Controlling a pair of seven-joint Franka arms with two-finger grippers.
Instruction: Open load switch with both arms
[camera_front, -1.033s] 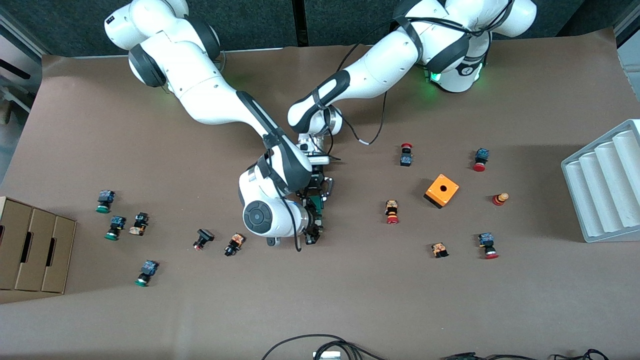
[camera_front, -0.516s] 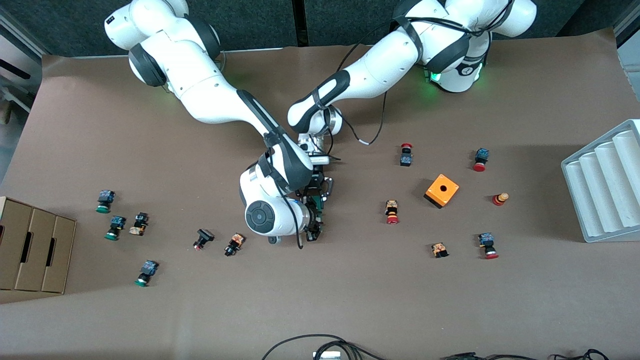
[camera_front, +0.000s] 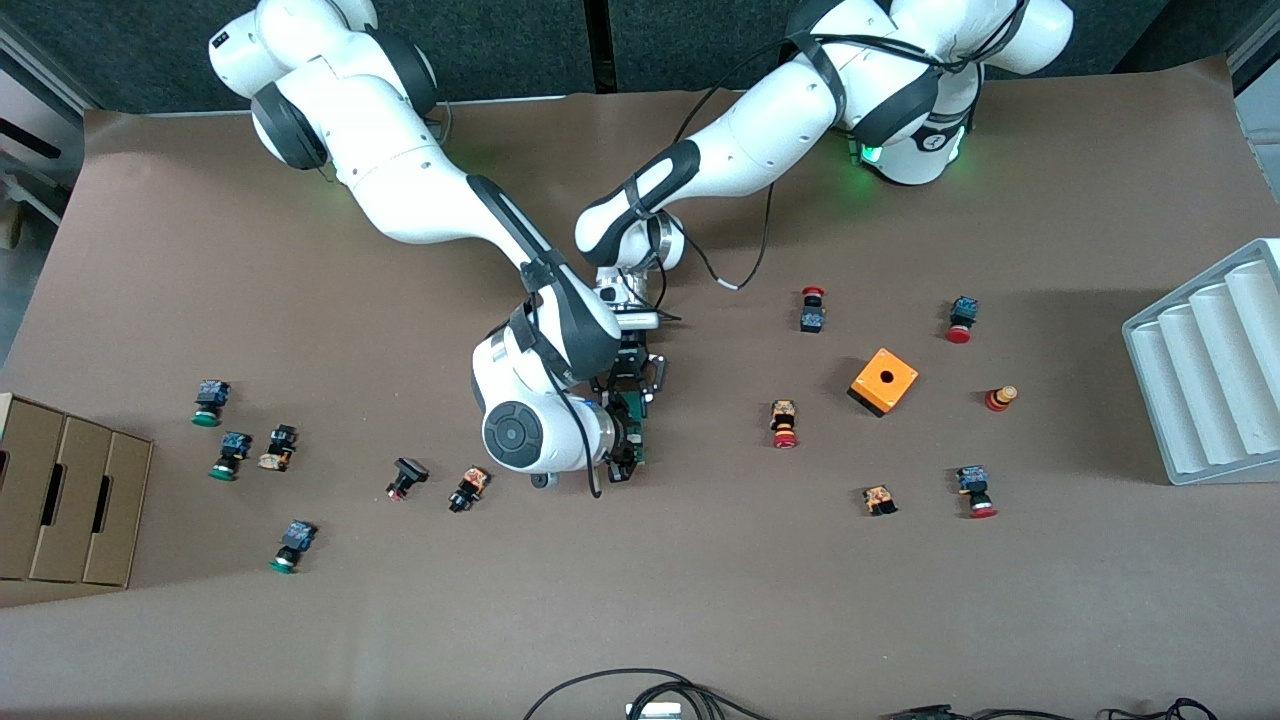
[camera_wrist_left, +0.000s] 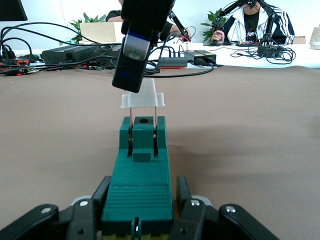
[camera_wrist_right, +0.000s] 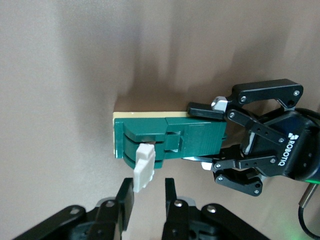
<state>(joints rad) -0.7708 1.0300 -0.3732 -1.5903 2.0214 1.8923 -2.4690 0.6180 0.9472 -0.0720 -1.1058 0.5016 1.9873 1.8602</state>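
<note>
The load switch (camera_front: 634, 425), a narrow dark-green block, hangs just over the middle of the table. My left gripper (camera_front: 632, 400) is shut on one end of it; its fingers (camera_wrist_left: 186, 200) press the block's (camera_wrist_left: 139, 185) two sides. The white end piece (camera_wrist_left: 142, 98) stands raised off the block's other end on two thin metal pins. My right gripper (camera_front: 622, 463) comes down on that end and is part open around the white end piece (camera_wrist_right: 144, 167), which lies against one of its fingers (camera_wrist_right: 125, 200). The left gripper (camera_wrist_right: 207, 137) also shows in the right wrist view, clamped on the green block (camera_wrist_right: 170, 137).
An orange cube with a hole (camera_front: 884, 381) and several push buttons (camera_front: 784, 423) lie toward the left arm's end, beside a grey ribbed rack (camera_front: 1210, 370). More buttons (camera_front: 468, 489) and a cardboard box (camera_front: 70, 500) lie toward the right arm's end. Cables (camera_front: 640, 690) cross the front edge.
My right arm's wrist has shifted slightly toward its own end of the table, still on the switch's end. The left arm has not moved.
</note>
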